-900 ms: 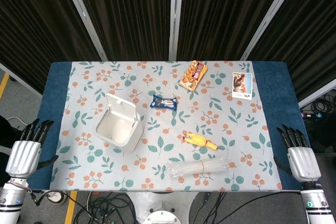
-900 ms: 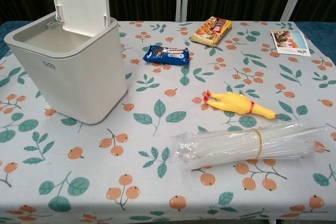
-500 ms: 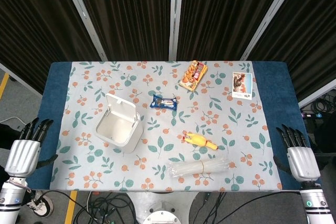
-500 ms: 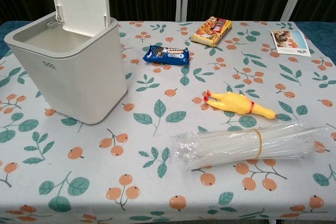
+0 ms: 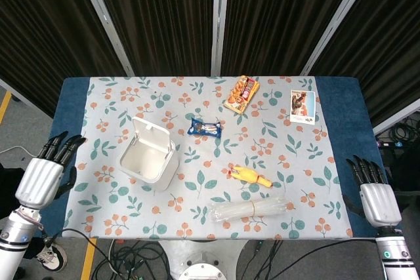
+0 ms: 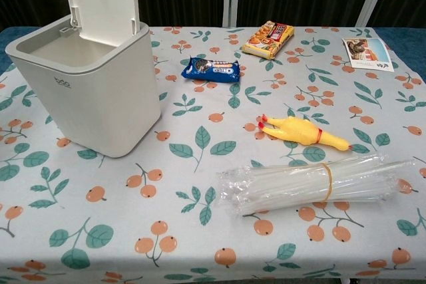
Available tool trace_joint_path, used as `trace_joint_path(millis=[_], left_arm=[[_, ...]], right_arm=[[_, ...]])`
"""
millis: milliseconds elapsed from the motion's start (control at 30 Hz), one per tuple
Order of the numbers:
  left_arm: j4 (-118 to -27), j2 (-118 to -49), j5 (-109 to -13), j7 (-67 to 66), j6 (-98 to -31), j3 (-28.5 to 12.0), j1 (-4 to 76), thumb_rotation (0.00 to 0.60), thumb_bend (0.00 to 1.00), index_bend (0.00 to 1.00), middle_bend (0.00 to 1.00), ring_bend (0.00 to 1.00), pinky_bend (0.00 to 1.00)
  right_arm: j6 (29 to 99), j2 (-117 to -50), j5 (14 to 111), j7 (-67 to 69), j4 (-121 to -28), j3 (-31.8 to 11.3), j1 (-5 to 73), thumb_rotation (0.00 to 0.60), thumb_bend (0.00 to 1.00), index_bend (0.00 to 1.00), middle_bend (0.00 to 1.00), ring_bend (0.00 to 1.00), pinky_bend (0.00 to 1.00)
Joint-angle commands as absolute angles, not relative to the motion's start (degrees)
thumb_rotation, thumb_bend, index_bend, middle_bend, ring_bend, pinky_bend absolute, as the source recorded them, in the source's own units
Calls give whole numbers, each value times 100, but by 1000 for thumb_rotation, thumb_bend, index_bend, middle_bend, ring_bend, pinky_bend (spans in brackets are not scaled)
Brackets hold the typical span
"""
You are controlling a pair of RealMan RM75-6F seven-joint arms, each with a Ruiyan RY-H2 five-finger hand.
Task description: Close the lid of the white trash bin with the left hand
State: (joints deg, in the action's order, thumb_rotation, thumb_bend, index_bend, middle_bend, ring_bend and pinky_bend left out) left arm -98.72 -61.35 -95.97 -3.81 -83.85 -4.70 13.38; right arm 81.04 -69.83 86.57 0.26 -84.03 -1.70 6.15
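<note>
**White bin open, both hands off the table edges**

The white trash bin (image 5: pixel 148 162) stands on the left half of the floral tablecloth (image 5: pixel 282 155), its lid (image 5: pixel 153 140) tipped up at the far rim so the hollow inside shows. From the chest view the lid's top edge runs out of the picture, and the bin's small logo is too fine to read.

The left hand (image 5: pixel 44 172) hangs over the blue table edge to the left of the bin, well apart from it, back of the hand upward, dark fingers straight and slightly spread, holding nothing. The right hand (image 5: pixel 374 191) sits off the table's right side near the front corner, fingers likewise extended and empty. Neither hand shows in the chest view.

Beyond the bin lie a blue cookie packet (image 5: pixel 205 128), an orange snack box (image 5: pixel 241 93) and a printed card (image 5: pixel 302 106). Nearer the front sit a yellow rubber chicken (image 5: pixel 248 176) and a banded bag of clear straws (image 5: pixel 250 210); whether these really are straws is hard to make out.
</note>
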Motion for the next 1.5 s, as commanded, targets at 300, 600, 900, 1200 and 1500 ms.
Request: trace_joint_path(millis=[300,600,900,1200,1500], left_arm=[[-10497,-5931,-9756,-448,-7497,-817,2241,600,864,88,121,25,129],[-10538,-6026,-9515,-668,-6875,-1136,2899,600,862,88,121,26,130],[-10413,-6205,-8954,-754,-6121,-1300,3492,600,863,88,121,25,132],[-10569,-6086,-8550,-1031,-5734,-1256,3728,600,863,88,233,11,132],[-10881,-5865,-8610,-1197,-5879,-1082,3650,600,863,88,323,10,131]], right_arm=[[8076,-6993,8608,99,-8323,-174,604,600,238,0,0,0,0],[8044,-7019,8575,229,-8197,-173,595,600,238,0,0,0,0],[7967,-7022,8541,321,-8102,-153,596,600,237,0,0,0,0],[7952,-7047,8538,396,-8027,-155,596,600,237,0,0,0,0],[7956,-7070,8542,430,-7982,-158,594,600,237,0,0,0,0]])
